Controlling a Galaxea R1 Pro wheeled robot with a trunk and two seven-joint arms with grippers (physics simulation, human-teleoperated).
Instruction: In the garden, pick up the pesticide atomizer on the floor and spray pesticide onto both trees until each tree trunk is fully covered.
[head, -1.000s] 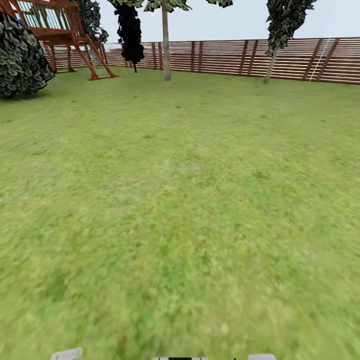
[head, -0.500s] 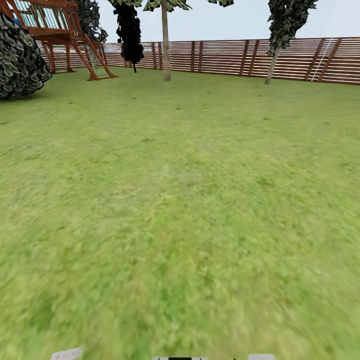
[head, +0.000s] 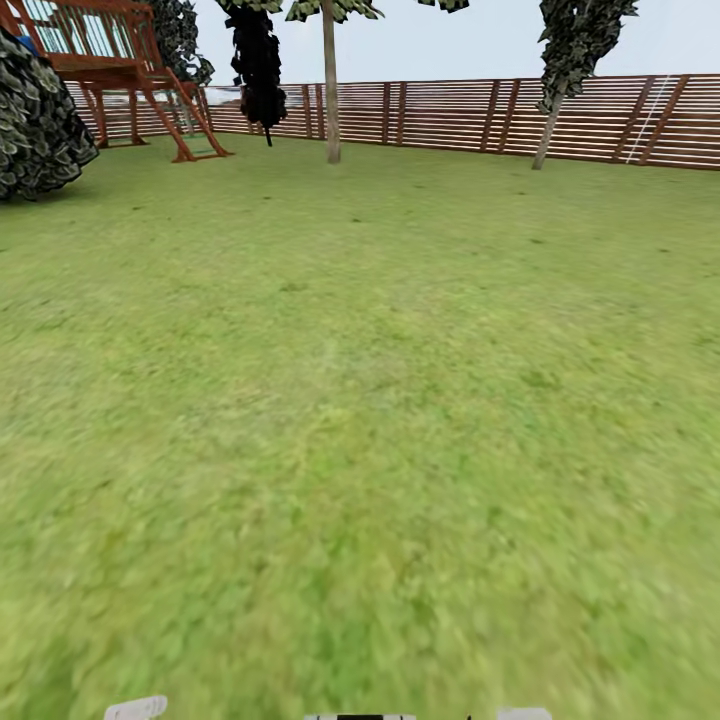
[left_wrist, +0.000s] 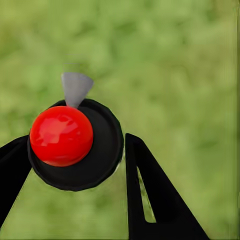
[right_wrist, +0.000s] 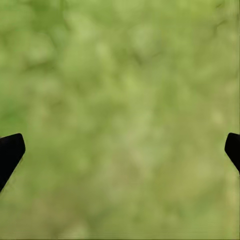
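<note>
My left gripper (left_wrist: 75, 150) is shut on the pesticide atomizer (left_wrist: 62, 135), seen from above as a red ball on a black round cap with a grey nozzle. Grass lies blurred beneath it. My right gripper (right_wrist: 122, 147) is open over bare grass, with nothing between its black fingertips. In the head view the garden lawn (head: 360, 400) stretches ahead. Far off by the fence stand two trees: one straight grey-brown trunk (head: 331, 100) and one leaning trunk (head: 545, 135) further right. No pesticide mist is visible.
A brown slatted fence (head: 440, 115) closes the far side. A red wooden play structure (head: 110, 60) and a round dark bush (head: 35, 120) stand at the far left. A narrow black-leaved tree (head: 258, 70) stands beside the straight trunk.
The whole head view has shifted a little: the bush slides off to the left and the far trees spread slightly apart, so the camera is moving forward over the lawn.
</note>
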